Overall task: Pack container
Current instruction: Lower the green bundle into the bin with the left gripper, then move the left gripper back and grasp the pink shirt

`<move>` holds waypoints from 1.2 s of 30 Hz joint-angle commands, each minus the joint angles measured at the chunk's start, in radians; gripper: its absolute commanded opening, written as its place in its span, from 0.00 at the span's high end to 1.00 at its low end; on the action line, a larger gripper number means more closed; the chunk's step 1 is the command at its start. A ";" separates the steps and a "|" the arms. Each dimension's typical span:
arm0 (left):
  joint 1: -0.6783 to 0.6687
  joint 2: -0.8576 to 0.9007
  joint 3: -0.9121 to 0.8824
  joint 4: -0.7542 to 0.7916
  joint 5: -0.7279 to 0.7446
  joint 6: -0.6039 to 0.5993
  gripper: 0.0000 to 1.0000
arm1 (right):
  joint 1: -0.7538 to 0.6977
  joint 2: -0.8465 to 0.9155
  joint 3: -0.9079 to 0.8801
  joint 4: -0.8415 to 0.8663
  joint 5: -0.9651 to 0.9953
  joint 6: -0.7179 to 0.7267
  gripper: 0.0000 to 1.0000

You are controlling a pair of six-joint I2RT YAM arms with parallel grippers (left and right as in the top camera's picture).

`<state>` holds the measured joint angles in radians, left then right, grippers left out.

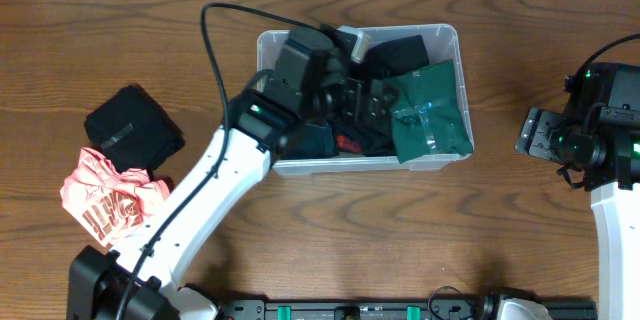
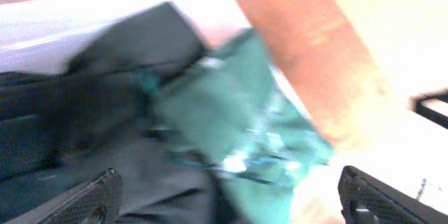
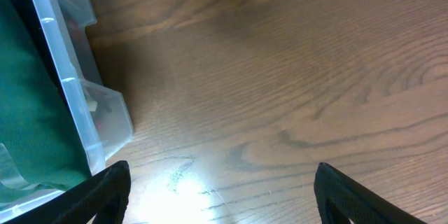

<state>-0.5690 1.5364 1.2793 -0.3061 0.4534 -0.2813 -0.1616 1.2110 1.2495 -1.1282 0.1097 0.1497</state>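
The container (image 1: 448, 34) is a clear plastic bin at the table's middle back, holding dark garments and a green bagged garment (image 1: 432, 110) at its right end. My left gripper (image 1: 362, 100) is above the bin over the dark clothes; in the left wrist view its fingers (image 2: 227, 199) are spread wide with nothing between them, above dark cloth and the green bag (image 2: 238, 119). My right gripper (image 1: 530, 132) hovers right of the bin, open and empty over bare wood (image 3: 220, 189). The bin's wall (image 3: 66, 84) shows at the left of the right wrist view.
A folded black garment (image 1: 133, 126) and a crumpled pink garment (image 1: 108, 195) lie on the table left of the bin. Bare wooden table lies between the bin and the right arm (image 1: 610, 160).
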 commanded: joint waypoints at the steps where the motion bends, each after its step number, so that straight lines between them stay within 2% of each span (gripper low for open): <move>1: -0.086 0.040 0.007 -0.001 0.050 0.054 0.18 | -0.010 -0.008 0.019 0.000 0.014 0.014 0.18; 3: -0.126 0.074 0.007 0.020 0.013 0.068 0.32 | -0.010 -0.008 0.019 -0.005 0.014 0.014 0.18; 4: -0.141 0.094 0.007 0.030 -0.010 0.068 0.35 | -0.010 -0.008 0.019 -0.006 0.014 0.014 0.18; 10: -0.171 0.268 0.007 0.137 -0.042 0.068 0.34 | -0.010 -0.008 0.018 -0.013 0.013 0.014 0.19; 13: -0.151 0.357 0.007 0.204 -0.047 0.066 0.28 | -0.010 -0.008 0.018 -0.016 0.013 0.014 0.19; 17: -0.120 0.397 0.007 0.230 -0.046 0.059 0.28 | -0.010 -0.008 0.018 -0.023 0.013 0.014 0.19; 18: -0.112 0.390 0.009 0.230 -0.040 0.059 0.25 | -0.010 -0.008 0.018 -0.024 0.013 0.014 0.19; 21: -0.090 0.337 0.011 0.228 -0.008 0.060 0.21 | -0.010 -0.008 0.018 -0.023 0.014 0.014 0.19; 24: -0.068 0.232 0.011 0.205 -0.005 0.069 0.02 | -0.010 -0.008 0.018 -0.021 0.014 0.014 0.19; 27: -0.032 0.097 0.011 0.136 -0.009 0.087 0.02 | -0.010 -0.008 0.018 -0.022 0.014 0.014 0.19; 30: 0.032 -0.050 0.011 -0.005 -0.062 0.086 0.02 | -0.010 -0.008 0.018 -0.024 0.014 0.014 0.19; 33: 0.139 -0.183 0.011 -0.185 -0.192 0.077 0.02 | -0.010 -0.008 0.018 -0.024 0.014 0.014 0.19; 36: 0.295 -0.264 0.010 -0.340 -0.343 0.014 0.02 | -0.010 -0.008 0.018 -0.024 0.014 0.014 0.19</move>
<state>-0.3889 1.3090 1.2896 -0.5705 0.2989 -0.2195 -0.1616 1.2106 1.2510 -1.1519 0.1101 0.1497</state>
